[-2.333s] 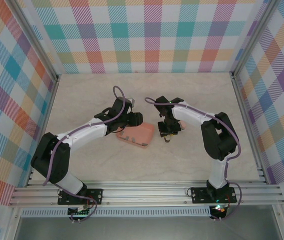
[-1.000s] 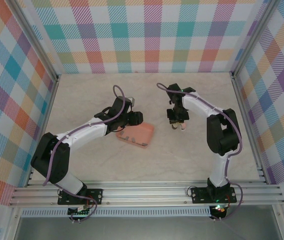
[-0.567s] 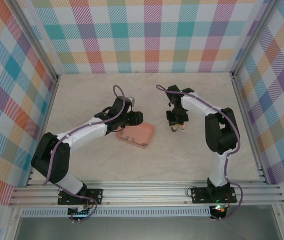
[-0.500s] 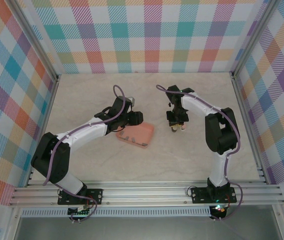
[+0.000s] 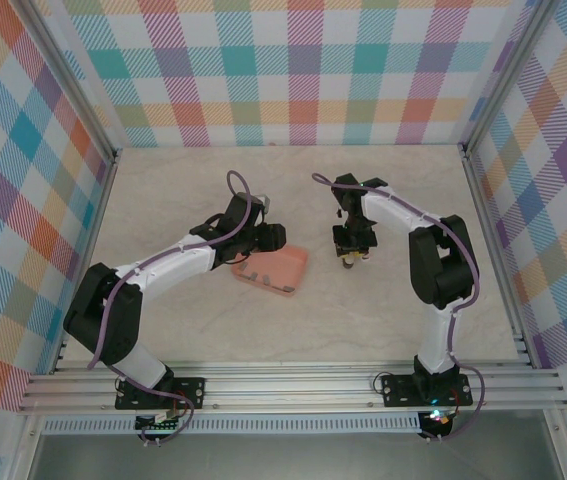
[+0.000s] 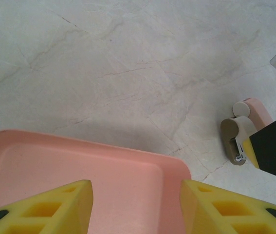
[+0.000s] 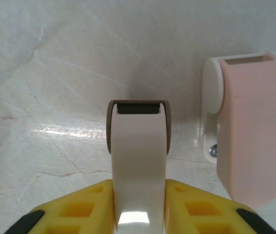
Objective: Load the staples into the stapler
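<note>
While the right gripper [image 7: 138,190] is clamped on the stapler [image 7: 138,141] by its cream bar, a second, pink stapler [image 7: 248,131] sits just beside on the worktop [image 7: 45,73]. The left gripper [image 6: 135,189] hangs, fingers apart, over the salmon-pink tray [image 5: 283,266], where the staples [image 5: 255,278] lie.

a robot test cell in a lab: a pale marble-look tabletop [image 5: 293,190] boxed by aluminium frame rails [image 5: 293,385], with bright checked walls [image 5: 303,70] on the left, right and far sides.
</note>
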Available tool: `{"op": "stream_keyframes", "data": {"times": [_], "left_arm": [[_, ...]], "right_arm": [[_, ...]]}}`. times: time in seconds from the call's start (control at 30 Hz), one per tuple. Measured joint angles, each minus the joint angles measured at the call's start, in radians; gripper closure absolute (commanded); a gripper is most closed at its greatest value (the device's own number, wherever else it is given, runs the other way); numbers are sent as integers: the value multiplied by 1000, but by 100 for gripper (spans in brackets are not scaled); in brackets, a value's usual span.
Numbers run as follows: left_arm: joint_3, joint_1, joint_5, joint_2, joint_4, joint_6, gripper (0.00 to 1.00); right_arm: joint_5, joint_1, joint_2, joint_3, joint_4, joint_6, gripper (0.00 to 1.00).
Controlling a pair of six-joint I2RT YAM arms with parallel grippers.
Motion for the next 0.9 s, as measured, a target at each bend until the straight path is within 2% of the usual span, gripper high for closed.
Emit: {"op": "stream_keyframes", "data": {"times": [0.1,0.4,0.63,0.9], "left_arm": [[0,1,0,0,-3,0,46],[33,79,-14,-18,-128,-3,29],[31,180,-27,-45,-236,-5,25],[18,225,-22,-32,-264,4,26]], "right_arm": [[0,0,0,0,0,8,60],[-16,2,-89,-2,4,32,52],[-188,76,-268,-122,138,203,43],[-357,176,-276,-294,343,424,41]]}}
